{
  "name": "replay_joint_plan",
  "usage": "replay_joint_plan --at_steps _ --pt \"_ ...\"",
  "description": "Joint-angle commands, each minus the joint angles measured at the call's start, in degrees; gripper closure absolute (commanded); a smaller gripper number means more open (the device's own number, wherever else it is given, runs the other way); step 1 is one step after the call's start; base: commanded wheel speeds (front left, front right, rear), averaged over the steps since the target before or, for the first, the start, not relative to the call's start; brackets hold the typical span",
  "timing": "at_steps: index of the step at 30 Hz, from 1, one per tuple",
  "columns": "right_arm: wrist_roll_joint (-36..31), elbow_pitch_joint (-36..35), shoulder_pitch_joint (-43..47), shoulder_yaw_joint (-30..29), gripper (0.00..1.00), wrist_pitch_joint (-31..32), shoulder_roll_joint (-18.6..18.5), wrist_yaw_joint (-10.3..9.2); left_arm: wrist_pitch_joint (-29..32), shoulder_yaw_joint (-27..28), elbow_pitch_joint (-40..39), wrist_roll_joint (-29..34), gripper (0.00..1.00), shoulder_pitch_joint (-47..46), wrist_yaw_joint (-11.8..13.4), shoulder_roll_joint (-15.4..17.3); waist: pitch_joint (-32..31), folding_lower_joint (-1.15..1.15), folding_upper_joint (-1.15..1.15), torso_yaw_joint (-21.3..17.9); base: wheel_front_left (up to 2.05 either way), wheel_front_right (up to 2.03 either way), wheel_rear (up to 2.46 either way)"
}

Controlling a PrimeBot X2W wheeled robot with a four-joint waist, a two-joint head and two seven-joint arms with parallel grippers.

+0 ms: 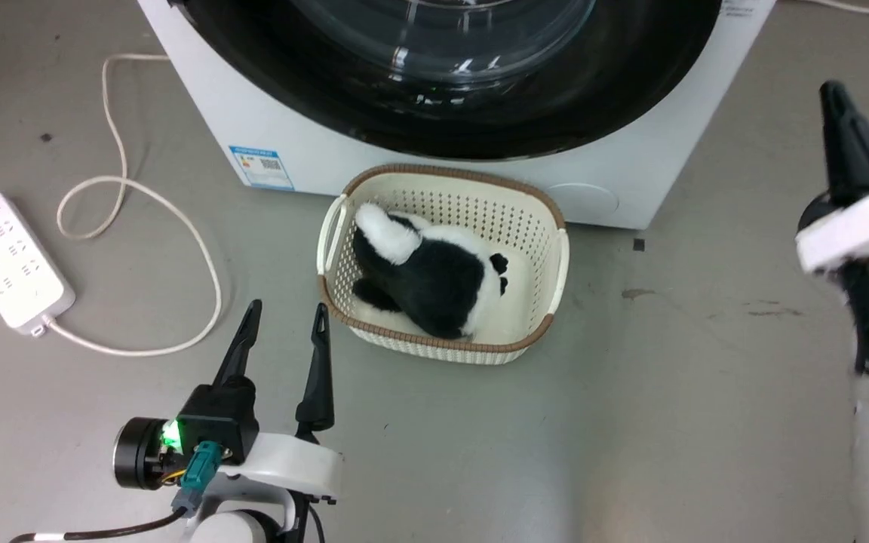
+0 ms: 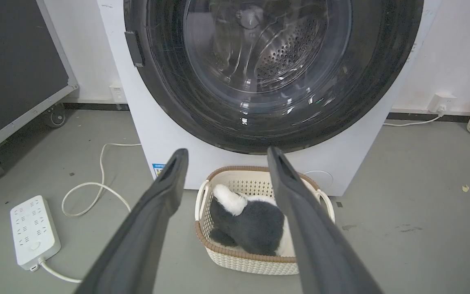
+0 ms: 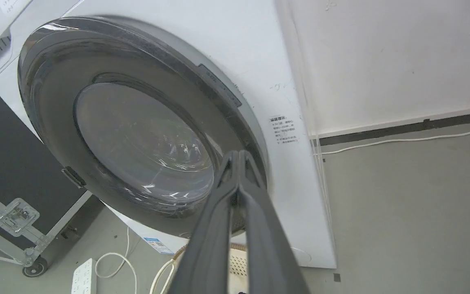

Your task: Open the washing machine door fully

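Currently, the washing machine door point(image 1: 442, 68) is sitting shut against the white machine front point(image 1: 253, 121), occupying the top centre of the head view. The left hand point(image 1: 287, 305) is hovering released at the lower left, fingers spread and touching nothing. Just below the door, a cream basket point(image 1: 559, 249) is holding a black-and-white plush toy point(image 1: 434, 279). The right hand point(image 1: 834, 98) is hanging clenched and empty at the upper right edge, fingertips pressed together, apart from the door. A power strip point(image 1: 8, 260) is lying on the floor point(image 1: 706, 377) at far left.
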Motion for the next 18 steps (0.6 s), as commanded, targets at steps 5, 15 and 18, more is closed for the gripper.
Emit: replay_joint_plan --at_steps 5,15,18 --pt "4.66 5.2 -6.58 -4.03 1.0 4.03 0.34 -0.03 -1.1 -0.92 -0.16 -0.68 0.0 -1.39 0.81 0.05 1.38 -0.01 0.0 0.8 0.0 0.0 0.0" --pt "8.95 17.43 -19.09 -11.1 1.0 13.41 -0.39 -0.04 -2.29 -2.2 0.03 -1.61 0.0 -2.85 1.61 0.05 4.27 -0.01 0.0 2.27 0.0 0.0 0.0" --pt "9.05 20.91 -23.05 -13.18 1.0 15.06 -1.11 -0.04 -2.65 -2.61 0.05 -1.95 0.0 -3.5 1.94 0.06 5.29 -0.01 0.0 3.06 0.0 0.0 0.0"
